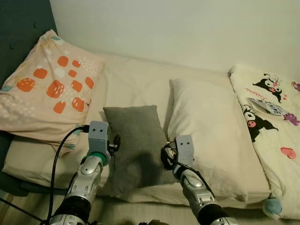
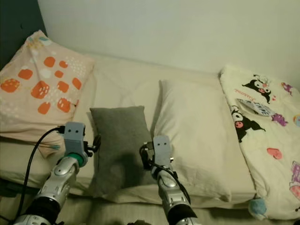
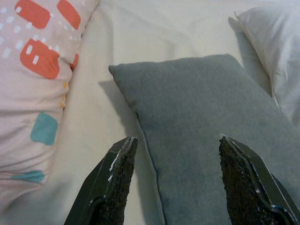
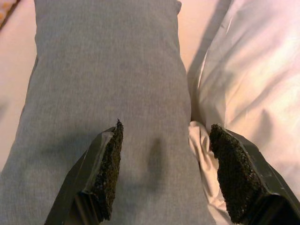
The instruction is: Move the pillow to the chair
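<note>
Left end effector (image 3: 174,180): hovering at the bed's near edge, over the left long edge of the grey pillow; its two black fingers (image 3: 115,183) are standing wide apart, one over the sheet and one over the pillow, gripping nothing.
Right end effector (image 4: 168,173): hovering at the pillow's right long edge near the bed's near edge; fingers wide apart, one over the grey fabric, the other over the cream pillow's edge, gripping nothing.
Grey pillow (image 1: 136,143): lying flat on the bed, its long axis running from the near edge toward the wall, between the two arms; its right side is touching or tucked just under the cream pillow.
Bed (image 1: 136,82): carrying everything, covered by a cream sheet, running along the wall.
Cream pillow (image 1: 211,136): lying just beside the grey one on its right, reaching to the near edge.
Patterned pillow (image 1: 49,89): resting at the bed's left end, peach with orange and teal patches, tilting up against a dark headboard (image 1: 21,26).
Cartoon blanket (image 1: 274,126): covering the bed's right end.
Wall (image 1: 187,28): pale, rising behind the bed's far edge.
</note>
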You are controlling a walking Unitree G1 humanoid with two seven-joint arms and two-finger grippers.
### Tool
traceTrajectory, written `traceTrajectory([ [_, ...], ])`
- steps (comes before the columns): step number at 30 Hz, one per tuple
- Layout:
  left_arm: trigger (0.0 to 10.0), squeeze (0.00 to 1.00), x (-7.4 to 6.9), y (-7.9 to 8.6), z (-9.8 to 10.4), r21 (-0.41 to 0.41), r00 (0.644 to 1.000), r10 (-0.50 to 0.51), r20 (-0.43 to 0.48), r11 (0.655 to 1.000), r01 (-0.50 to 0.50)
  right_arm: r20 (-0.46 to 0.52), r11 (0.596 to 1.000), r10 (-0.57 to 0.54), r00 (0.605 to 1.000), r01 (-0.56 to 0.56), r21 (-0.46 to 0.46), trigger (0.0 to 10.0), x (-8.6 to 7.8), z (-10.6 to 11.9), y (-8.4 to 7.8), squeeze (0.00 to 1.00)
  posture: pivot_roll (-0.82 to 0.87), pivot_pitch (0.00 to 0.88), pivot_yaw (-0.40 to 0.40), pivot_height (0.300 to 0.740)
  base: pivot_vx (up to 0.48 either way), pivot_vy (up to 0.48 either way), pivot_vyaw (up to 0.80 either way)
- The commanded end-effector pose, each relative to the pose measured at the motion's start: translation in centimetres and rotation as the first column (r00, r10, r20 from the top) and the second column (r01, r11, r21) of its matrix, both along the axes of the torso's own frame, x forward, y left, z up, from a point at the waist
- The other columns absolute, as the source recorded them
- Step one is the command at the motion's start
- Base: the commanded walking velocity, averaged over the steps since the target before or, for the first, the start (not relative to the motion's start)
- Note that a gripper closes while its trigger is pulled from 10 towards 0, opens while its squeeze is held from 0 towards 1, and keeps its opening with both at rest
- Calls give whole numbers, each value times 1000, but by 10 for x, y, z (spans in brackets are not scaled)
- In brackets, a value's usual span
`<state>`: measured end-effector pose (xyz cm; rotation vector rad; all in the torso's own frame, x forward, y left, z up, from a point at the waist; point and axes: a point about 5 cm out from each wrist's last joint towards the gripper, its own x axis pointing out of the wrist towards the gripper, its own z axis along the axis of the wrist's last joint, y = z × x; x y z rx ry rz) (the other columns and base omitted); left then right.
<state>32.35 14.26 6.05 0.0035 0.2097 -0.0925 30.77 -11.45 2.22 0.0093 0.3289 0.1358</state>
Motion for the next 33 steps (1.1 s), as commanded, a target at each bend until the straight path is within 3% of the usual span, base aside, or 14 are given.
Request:
traceTrajectory([
  [1, 10000, 0, -4, -3, -6, 8, 1000, -14, -26, 1000, 14, -29, 1000, -16, 999, 16, 2, 10000, -5, -6, -3, 0, -12, 0, -74, 640, 0, 0, 0],
  [5, 10000, 0, -4, -3, -6, 12, 1000, -15, -26, 1000, 16, -26, 1000, -17, 1000, 17, 2, 10000, -5, -6, -3, 0, -10, 0, -72, 622, 0, 0, 0],
  [33, 10000, 0, 2, -4, -2, 33, 1000, -16, -14, 999, 17, 2, 1000, -30, 1000, 30, -9, 10000, 4, 2, -6, 0, -14, 0, -65, 622, 0, 0, 0],
])
